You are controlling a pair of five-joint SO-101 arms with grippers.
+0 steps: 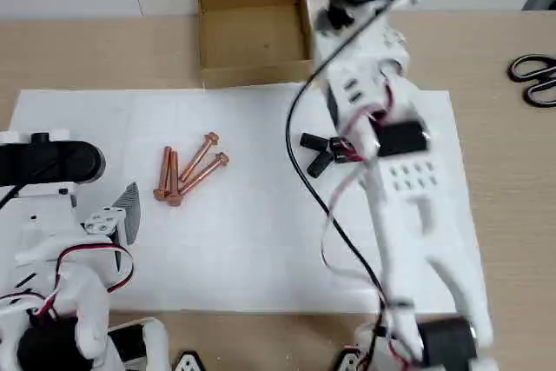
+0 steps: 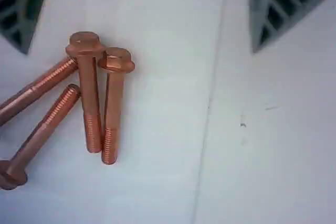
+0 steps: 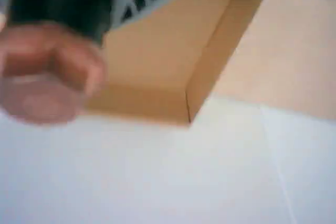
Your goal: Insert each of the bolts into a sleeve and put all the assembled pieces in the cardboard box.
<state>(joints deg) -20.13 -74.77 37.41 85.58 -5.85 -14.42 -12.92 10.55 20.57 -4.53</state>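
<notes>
Several copper bolts (image 1: pixel 187 171) lie bunched on the white sheet (image 1: pixel 261 249), left of centre. My left gripper (image 1: pixel 124 211) hangs open just to the left of them; the left wrist view looks down on the bolts (image 2: pixel 94 98) between its spread fingers (image 2: pixel 283 3). Black sleeves (image 1: pixel 320 150) lie beside the right arm. The cardboard box (image 1: pixel 254 32) stands at the back. My right gripper (image 3: pixel 79 9) is at the box's right front corner (image 3: pixel 210 56), shut on a blurred copper bolt (image 3: pixel 44 82) with a dark sleeve around it.
Black scissors (image 1: pixel 534 76) lie on the bare wood at the far right. The right arm's body and cables (image 1: pixel 391 180) stretch over the right half of the sheet. The sheet's middle, between bolts and sleeves, is free.
</notes>
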